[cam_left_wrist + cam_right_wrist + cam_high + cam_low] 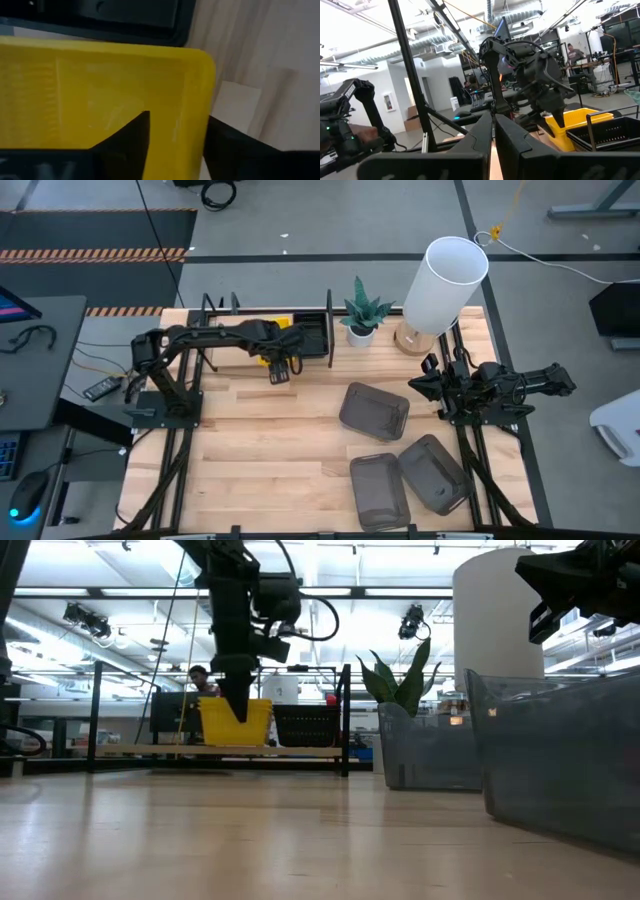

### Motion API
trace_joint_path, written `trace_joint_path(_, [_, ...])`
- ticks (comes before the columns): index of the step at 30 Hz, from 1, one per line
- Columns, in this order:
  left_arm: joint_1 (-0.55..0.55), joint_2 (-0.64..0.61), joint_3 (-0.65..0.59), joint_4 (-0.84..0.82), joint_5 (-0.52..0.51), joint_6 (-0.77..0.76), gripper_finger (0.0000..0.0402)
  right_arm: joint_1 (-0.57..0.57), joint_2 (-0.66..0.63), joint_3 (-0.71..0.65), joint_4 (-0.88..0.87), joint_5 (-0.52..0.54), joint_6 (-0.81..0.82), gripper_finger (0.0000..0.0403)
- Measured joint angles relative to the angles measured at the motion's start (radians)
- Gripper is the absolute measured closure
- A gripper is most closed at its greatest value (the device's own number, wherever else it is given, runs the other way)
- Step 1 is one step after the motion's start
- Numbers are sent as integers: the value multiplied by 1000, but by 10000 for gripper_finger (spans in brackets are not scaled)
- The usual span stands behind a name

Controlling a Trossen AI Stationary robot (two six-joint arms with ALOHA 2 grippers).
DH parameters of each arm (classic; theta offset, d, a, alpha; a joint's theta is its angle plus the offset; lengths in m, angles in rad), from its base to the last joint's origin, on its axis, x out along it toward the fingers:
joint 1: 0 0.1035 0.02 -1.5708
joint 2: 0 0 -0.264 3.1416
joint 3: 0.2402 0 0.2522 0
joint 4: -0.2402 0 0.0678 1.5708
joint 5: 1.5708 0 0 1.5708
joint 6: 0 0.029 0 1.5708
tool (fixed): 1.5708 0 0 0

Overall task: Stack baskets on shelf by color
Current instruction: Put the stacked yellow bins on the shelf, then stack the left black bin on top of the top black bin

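Where seen from above: left gripper [280,372] down at shelf [222,338] along the worktop [270,450] far edge, over yellow basket [272,345], just beside black basket [312,337]. Three grey baskets on the worktop: one mid-table [374,411], two touching near the front [380,491] [434,473]. Right gripper [424,386] parked at the right side, fingertips just beside and above the mid-table basket. Potted plant [361,311] and white lamp [443,283] at the far edge.

Low view: left gripper [238,705] dipped into yellow basket [235,724] on shelf [220,751]; black basket [305,725] next to it. Grey baskets [560,755] close on the right.

Left wrist: fingers [125,145] apart, straddling the yellow basket's wall [192,100], one inside, one outside; actual contact not clear.

Right wrist: fingers [477,142] nearly together, holding nothing.
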Motion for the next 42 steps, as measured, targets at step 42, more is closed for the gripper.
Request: trace_joint_path(42, [-2,-2,0,81,18,132,214,0,0,0,0,0,0,376])
